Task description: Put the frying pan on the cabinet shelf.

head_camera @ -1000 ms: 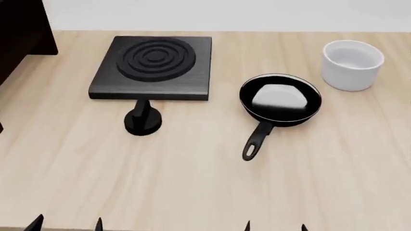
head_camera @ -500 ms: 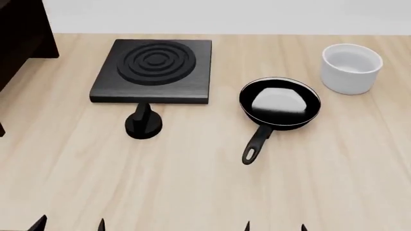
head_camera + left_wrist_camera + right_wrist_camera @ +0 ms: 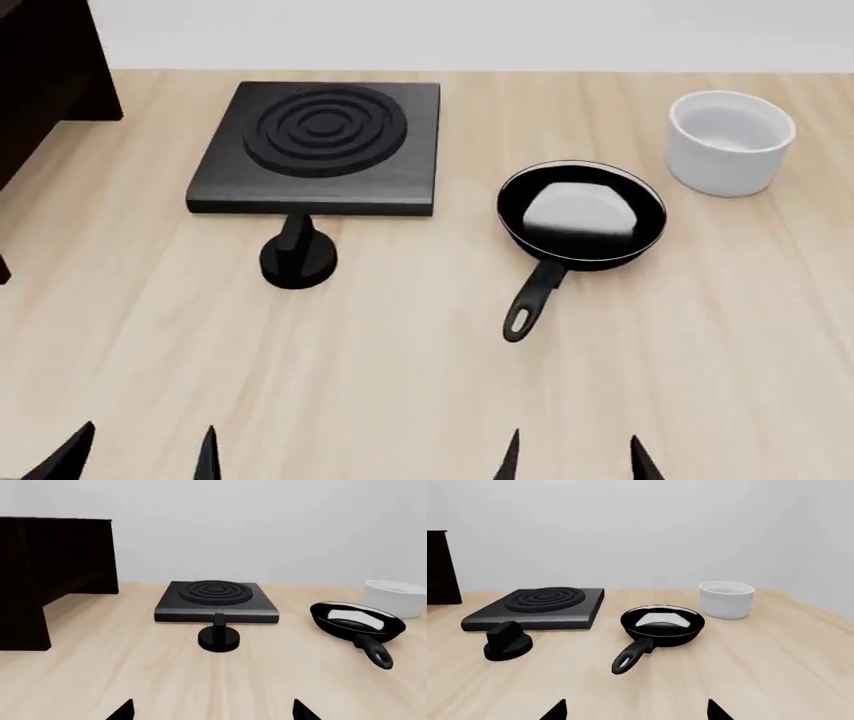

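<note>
The left claw (image 3: 140,455) is hanging released at the tabletop's (image 3: 400,400) near edge. The frying pan (image 3: 581,213) is sitting right of centre, its handle pointing toward the robot. The right claw (image 3: 574,458), also released, should be lining up along that handle.

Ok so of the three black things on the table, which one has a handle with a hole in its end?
The frying pan, the round one beside the white cup. The square ringed plate and the small knob have no handle.
</note>
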Robot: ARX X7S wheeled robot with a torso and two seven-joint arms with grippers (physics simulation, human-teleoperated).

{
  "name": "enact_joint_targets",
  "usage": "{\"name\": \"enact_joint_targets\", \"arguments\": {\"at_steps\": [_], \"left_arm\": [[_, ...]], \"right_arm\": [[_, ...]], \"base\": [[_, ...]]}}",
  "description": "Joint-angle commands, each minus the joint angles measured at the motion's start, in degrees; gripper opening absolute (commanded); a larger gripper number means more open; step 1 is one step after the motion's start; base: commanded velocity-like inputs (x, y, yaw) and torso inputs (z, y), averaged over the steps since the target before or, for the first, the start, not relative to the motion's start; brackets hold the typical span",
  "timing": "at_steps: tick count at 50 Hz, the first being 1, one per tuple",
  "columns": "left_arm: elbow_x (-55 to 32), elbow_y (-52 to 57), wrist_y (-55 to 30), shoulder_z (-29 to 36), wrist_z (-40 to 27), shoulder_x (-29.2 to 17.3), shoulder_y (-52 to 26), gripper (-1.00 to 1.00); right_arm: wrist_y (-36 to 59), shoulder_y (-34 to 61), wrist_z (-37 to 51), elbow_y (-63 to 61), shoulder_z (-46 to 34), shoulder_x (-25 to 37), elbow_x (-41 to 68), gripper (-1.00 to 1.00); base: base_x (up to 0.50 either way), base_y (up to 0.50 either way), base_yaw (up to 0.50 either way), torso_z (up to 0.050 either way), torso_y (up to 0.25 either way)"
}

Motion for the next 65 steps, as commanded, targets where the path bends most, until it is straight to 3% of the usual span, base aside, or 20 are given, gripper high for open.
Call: {"name": "enact_joint_targets", "arguments": {"at_steps": [1,7,13,18,19,29,49,65], "left_arm": [[1.85,20.24,-21.8,1.75,0.42,-2.63,-2.69,1.0],[0.09,33.56,-39.44,0.47,-0.41,-3.62,-10.5,1.0],[-2.48,36.94,-51.96,-0.58,0.3,-3.98,-16.1,1.0],[-3.13,34.53,-47.93,-1.76,1.19,-4.43,-13.57,1.0],[-4.27,34.73,-48.51,-4.14,0.92,-2.99,-14.1,1.0],[-4.94,34.2,-47.39,-4.39,0.44,-2.87,-13.94,1.0],[-6.47,34.38,-47.26,-5.42,-0.59,-3.34,-14.11,1.0],[-7.29,33.96,-46.83,-5.1,-1.21,-3.95,-13.78,1.0]], "right_arm": [[18.43,3.66,1.92,-17.9,2.88,1.25,2.36,1.0],[30.22,8.04,3.26,-27.01,3.96,2.9,4.33,1.0],[38.13,11.59,3.86,-30.11,3.19,4.29,4.96,1.0],[43.05,12.81,4.04,-30.68,1.85,4.77,5.64,1.0],[42.35,12.5,3.86,-30.13,-0.09,5.65,4.63,1.0],[35.12,9.97,3.86,-29.44,2.19,5.63,4.98,1.0],[34.29,9.47,4.91,-29.13,3.46,6.59,5.52,1.0],[33.65,8.86,5.22,-29.24,4.13,7.33,6.22,1.0]], "base": [[0.0,0.0,0.0,0.0,0.0],[0.0,0.0,0.0,0.0,0.0],[0.0,0.0,0.0,0.0,0.0],[0.0,0.0,0.0,0.0,0.0],[0.0,0.0,0.0,0.0,0.0],[0.02,0.0,0.0,0.0,0.0],[0.49,-0.1,0.0,0.0,0.0],[0.44,-0.35,0.0,0.0,0.0]]}}
